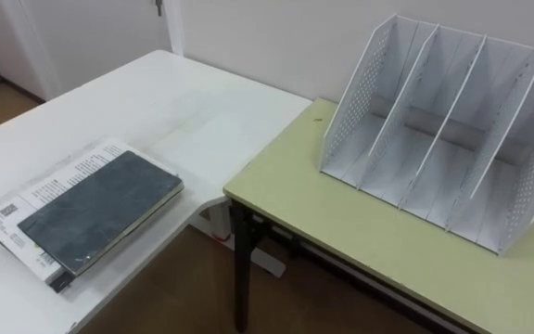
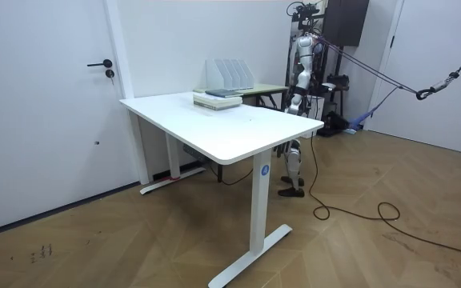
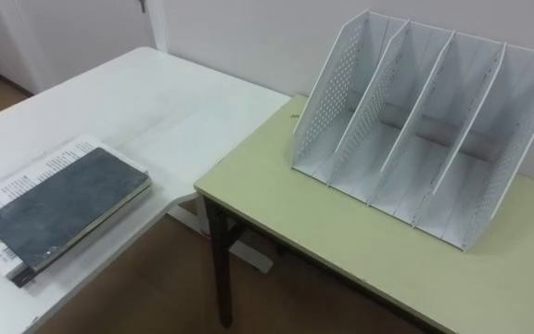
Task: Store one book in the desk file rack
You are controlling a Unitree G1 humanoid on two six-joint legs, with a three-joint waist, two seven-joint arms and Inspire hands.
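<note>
A white table [image 2: 214, 128] on white legs takes the middle of the room view. It stands on a herringbone wood floor [image 2: 134, 240] that spreads across the bottom and right of the frame. At the left a white door [image 2: 46, 104] with a dark handle [image 2: 101, 64] sits in a plain white wall [image 2: 166, 48]. At the table's far end, in the upper middle of the frame, a pale green desk [image 1: 369, 232] with black legs stands against the wall. In the eye views the two tops come close at a corner, the desk at the lower right, with brown floor showing below between them. The light is soft and even.
</note>
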